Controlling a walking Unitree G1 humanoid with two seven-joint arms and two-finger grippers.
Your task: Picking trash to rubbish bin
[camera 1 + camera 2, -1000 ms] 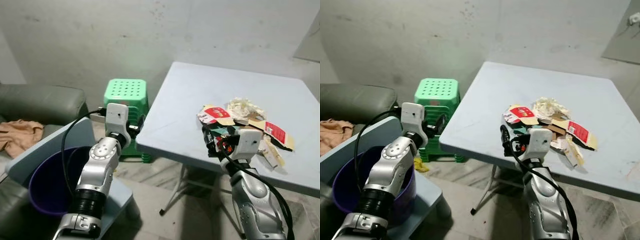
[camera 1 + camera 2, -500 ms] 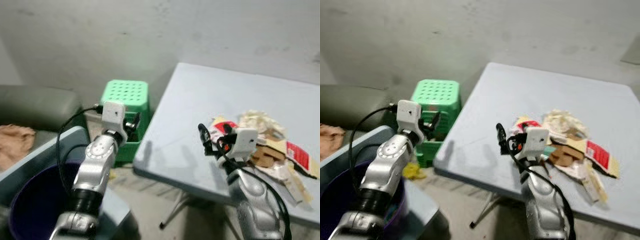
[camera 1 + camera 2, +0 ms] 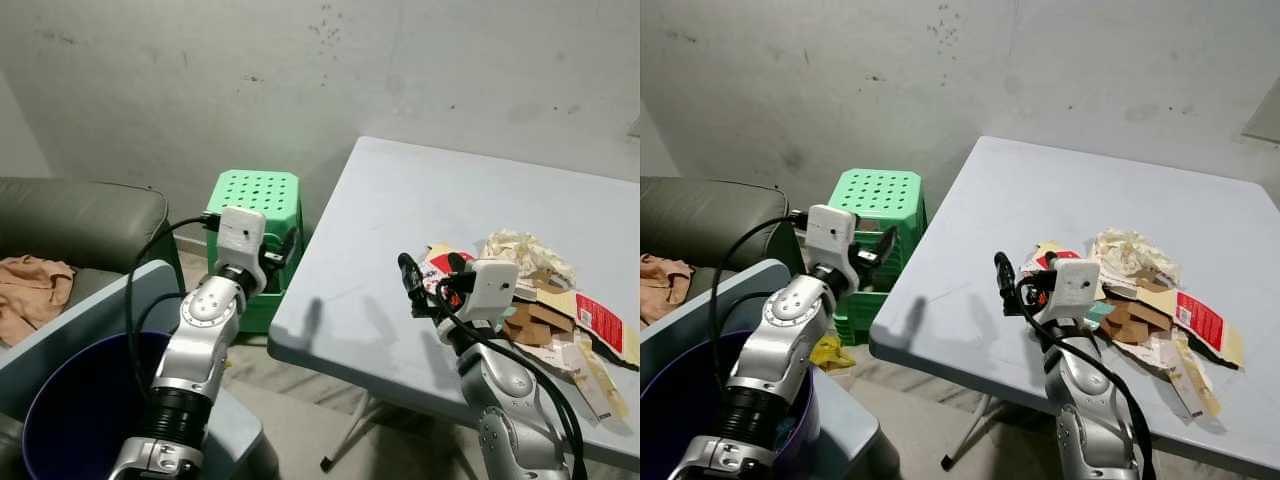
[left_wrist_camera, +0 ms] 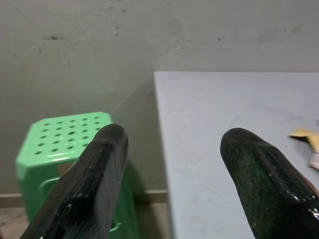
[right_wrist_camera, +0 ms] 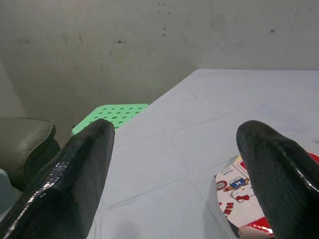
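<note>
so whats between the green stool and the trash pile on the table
Only bare tabletop lies between the green stool and the trash pile, seen in the left eye view; the right gripper hovers open at the pile's near edge.

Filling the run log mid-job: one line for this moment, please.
right gripper: open, empty, over table beside trash pile | left gripper: open, near green stool | purple bin: lower left

The rubbish bin [image 3: 70, 400] runs off the lower edge. The right arm hides part of the trash pile [image 3: 545, 310]. The tabletop [image 3: 420, 230] is cut off at the right.
</note>
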